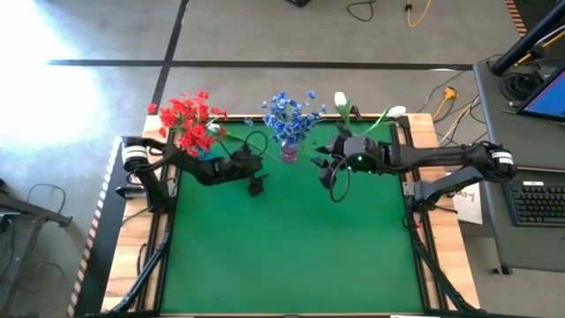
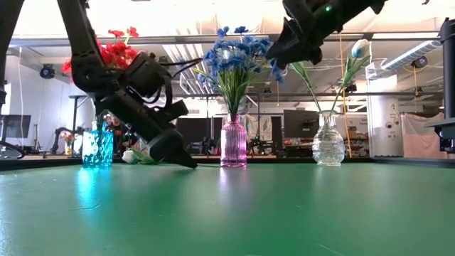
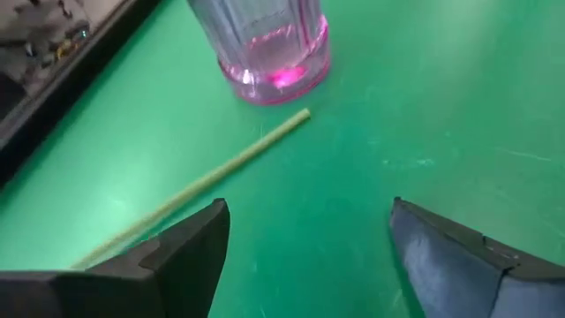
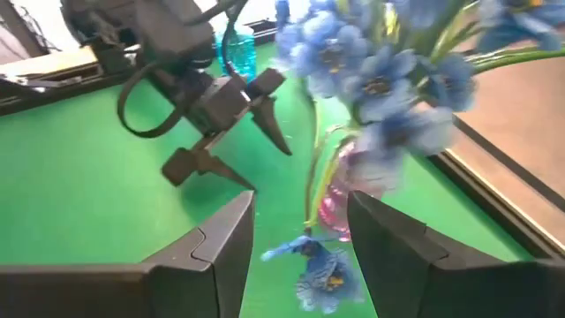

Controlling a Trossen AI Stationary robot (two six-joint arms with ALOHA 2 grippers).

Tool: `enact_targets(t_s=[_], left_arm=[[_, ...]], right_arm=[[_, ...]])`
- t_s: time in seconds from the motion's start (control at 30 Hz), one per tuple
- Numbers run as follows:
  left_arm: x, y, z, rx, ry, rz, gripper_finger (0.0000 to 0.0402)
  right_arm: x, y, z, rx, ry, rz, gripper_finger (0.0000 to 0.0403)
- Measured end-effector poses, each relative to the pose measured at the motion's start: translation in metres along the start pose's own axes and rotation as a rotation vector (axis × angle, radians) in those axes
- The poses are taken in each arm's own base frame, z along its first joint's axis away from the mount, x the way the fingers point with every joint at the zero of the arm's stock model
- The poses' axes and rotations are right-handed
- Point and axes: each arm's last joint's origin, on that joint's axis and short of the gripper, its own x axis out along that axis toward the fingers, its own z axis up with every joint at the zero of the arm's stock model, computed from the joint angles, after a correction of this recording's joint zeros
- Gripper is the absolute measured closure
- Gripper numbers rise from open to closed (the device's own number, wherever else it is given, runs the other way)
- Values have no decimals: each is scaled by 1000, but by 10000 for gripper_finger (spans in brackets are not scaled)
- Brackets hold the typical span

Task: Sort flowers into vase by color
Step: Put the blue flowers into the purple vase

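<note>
Lying on the green mat (image 3: 459, 97) beside the pink glass vase (image 3: 265, 49), a thin green stem (image 3: 199, 185) was framed by the open left gripper (image 3: 305, 256), evidently for pickup; the right gripper (image 4: 296, 256) was part open and empty by the blue bunch (image 1: 287, 115), upper centre.

Your worktop (image 1: 291, 256) wears a matt green mat, cloth-like, with a faint sheen in the low view, inside a pale wooden border (image 1: 426, 132). The pink vase (image 2: 234, 143) looks like glossy ribbed glass or clear plastic; you cannot tell which. The teal vase (image 2: 97, 148) is faceted and translucent, and the clear vase (image 2: 328, 143) is shiny and patterned. The blue flowers (image 4: 371, 79) have soft, matt, fabric-like petals. The loose stem (image 3: 212, 181) looks smooth and dull. The left claw (image 3: 305, 252) fingers (image 3: 190, 252) look like matt dark plastic, as do the right claw (image 4: 296, 247) ones.
</note>
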Motion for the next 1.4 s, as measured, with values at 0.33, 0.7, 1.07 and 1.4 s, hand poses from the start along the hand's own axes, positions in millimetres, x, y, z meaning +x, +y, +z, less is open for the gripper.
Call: enact_targets(t_s=[0.33, 0.7, 1.07, 1.4], left_arm=[[5, 3, 11, 139, -21, 30, 116], [17, 11, 9, 310, 52, 164, 117], [22, 18, 14, 412, 63, 152, 118], [20, 12, 13, 295, 91, 145, 129]], right_arm=[[-2, 7, -1, -6, 1, 23, 227], [-2, 7, -4, -15, 32, 19, 227], [-6, 7, -12, 3, 113, 11, 227], [-11, 10, -25, 25, 234, -1, 227]])
